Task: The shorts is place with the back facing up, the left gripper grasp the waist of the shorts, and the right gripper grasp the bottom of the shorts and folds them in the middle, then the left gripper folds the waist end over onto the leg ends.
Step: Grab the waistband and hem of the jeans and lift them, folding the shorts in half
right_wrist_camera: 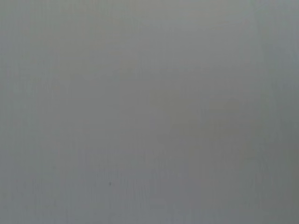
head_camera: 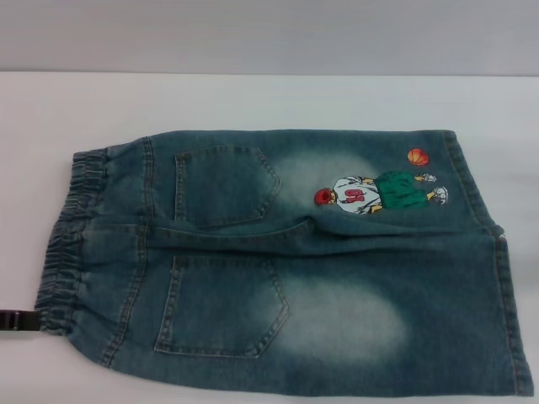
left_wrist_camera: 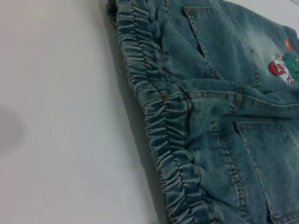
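Since the shorts (head_camera: 286,261) lie flat mid-table, back up, waist (head_camera: 72,240) at 9 o'clock, we'd pinch that thick gathered band: denim's floppy, grippy. Left gripper (head_camera: 18,321) sits at its 7 o'clock corner; we can't tell its opening. Right gripper unseen.

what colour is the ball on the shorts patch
Orange: the small basketball above the cartoon player on the shorts, clearest in the head view.
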